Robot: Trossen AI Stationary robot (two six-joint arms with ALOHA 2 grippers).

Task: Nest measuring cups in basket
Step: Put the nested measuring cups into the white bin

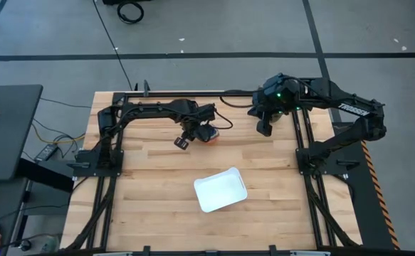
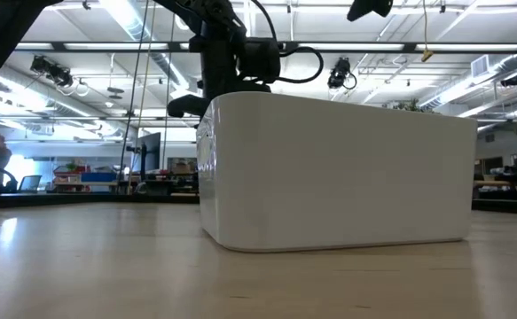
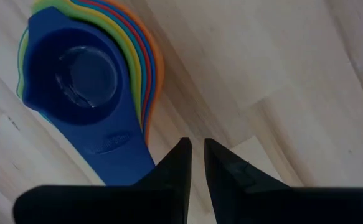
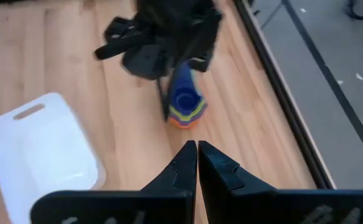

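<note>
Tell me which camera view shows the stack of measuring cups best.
The left wrist view: the stack of measuring cups is large at its upper left, blue cup on top, coloured rims fanned beneath, beside the left gripper. The right wrist view shows it smaller; the high view, a speck. In the low view the basket stands large in the picture and no cups show.

Two matte black jointed arms with looping black cables; green indicator light and white lettering on the right arm (image 1: 335,107)
</note>
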